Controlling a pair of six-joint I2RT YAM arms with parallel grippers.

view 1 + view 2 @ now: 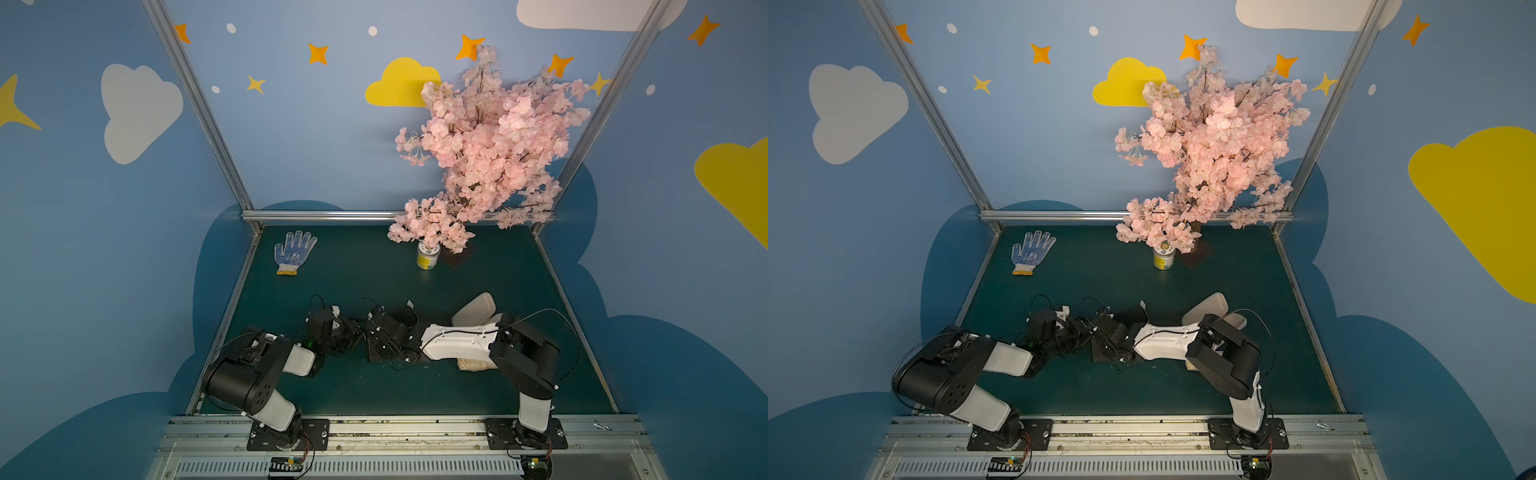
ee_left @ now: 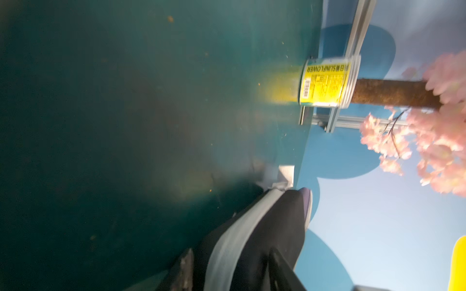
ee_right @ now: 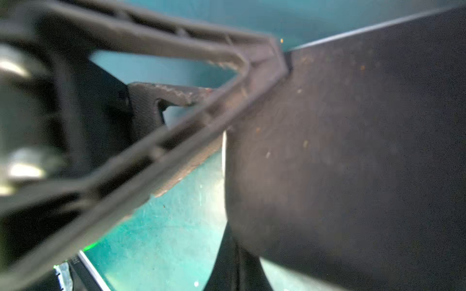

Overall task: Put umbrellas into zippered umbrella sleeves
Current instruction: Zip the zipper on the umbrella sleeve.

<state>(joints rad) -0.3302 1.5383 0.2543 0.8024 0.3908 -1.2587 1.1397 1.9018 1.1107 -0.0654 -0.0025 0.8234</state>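
Only L wrist cam shows black sleeve point(image 2: 277, 221) straddled by L gripper point(image 2: 230, 252), grip unclear; R gripper point(image 3: 277, 55) pressed together

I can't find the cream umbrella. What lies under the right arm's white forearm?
One end of a cream-yellow folded fabric bundle shows beneath the white forearm; the rest of it is covered.
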